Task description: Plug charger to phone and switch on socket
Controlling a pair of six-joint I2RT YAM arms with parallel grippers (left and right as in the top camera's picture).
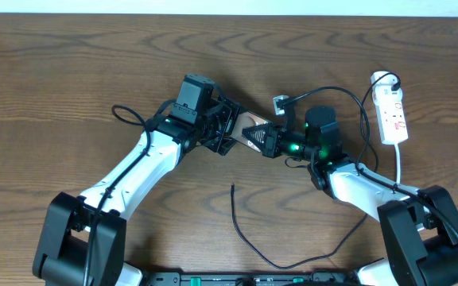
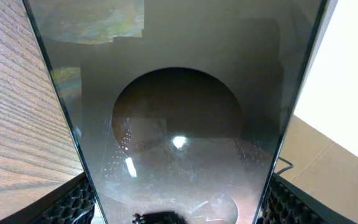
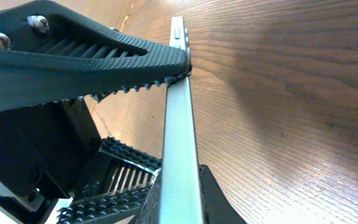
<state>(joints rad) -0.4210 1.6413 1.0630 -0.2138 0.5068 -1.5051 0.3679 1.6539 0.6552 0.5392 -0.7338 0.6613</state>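
Between left hand (image 1: 230, 129) and right hand (image 1: 258, 137), phone (image 1: 246, 124)

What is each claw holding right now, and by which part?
Both hold the phone. The left claw clamps across its width, on the two long edges. The right claw pinches its flat faces at the opposite end.

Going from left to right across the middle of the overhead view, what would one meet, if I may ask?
The left gripper → phone → right gripper → white power strip.
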